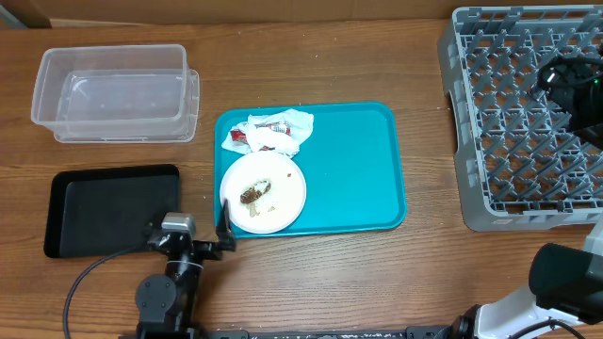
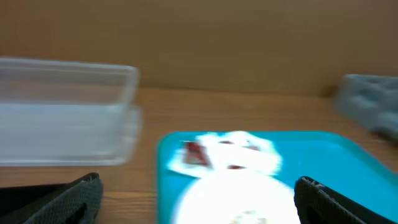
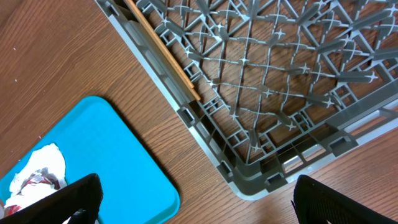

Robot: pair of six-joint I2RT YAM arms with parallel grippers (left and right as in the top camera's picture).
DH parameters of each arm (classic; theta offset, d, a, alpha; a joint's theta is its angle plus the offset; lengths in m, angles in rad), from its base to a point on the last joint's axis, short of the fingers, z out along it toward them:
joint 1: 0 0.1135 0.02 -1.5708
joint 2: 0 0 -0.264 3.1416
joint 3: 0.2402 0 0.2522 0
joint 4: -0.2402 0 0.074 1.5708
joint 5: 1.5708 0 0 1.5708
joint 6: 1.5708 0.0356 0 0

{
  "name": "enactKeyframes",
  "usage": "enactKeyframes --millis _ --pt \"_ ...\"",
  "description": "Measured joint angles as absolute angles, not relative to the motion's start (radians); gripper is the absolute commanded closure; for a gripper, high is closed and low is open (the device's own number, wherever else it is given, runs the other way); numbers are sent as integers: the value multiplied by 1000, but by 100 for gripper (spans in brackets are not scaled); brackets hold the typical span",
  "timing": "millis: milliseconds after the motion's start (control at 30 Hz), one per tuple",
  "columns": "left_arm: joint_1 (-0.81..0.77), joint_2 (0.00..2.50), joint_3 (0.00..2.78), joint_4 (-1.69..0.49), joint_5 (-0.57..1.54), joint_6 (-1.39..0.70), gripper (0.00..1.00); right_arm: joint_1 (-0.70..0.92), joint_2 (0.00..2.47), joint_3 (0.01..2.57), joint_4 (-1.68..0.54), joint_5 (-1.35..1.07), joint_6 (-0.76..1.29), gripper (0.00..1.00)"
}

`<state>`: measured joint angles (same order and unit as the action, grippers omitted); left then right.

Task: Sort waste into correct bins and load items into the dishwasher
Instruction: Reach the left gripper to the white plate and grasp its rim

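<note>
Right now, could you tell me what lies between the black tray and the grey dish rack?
The teal tray, carrying a white plate, in the overhead view.

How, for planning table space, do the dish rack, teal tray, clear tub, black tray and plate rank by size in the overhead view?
1. dish rack, cropped
2. teal tray
3. clear tub and black tray: too alike to rank, taller tub nearer camera
4. plate

chopsticks (image 3: 163, 51) lie inside the grey rack (image 3: 247, 177), near the teal tray (image 3: 124, 163).
</note>
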<state>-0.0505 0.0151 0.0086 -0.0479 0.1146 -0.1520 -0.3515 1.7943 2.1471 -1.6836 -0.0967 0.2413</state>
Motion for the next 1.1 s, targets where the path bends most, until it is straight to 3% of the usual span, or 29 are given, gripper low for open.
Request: enactKeyframes --millis 233,333,433,600,833,1100 --pt "-51 15 8 183 446 -532 0 -352 1794 2146 -1683 -97 242 0" --pt "-51 15 11 428 523 -620 0 -352 1794 2146 -1684 -97 243 0" --pt "-51 14 40 476 539 -655 0 -352 1794 2145 -1684 -96 243 0" --pt "-51 113 269 104 531 -570 0 -352 1794 2145 -1683 -97 242 0" --pt "-51 617 841 -458 668 -331 0 -352 1794 2145 -1683 -97 243 0" --pt "-88 1069 1126 -617 926 -216 0 -352 1794 2145 -1684 -97 242 0"
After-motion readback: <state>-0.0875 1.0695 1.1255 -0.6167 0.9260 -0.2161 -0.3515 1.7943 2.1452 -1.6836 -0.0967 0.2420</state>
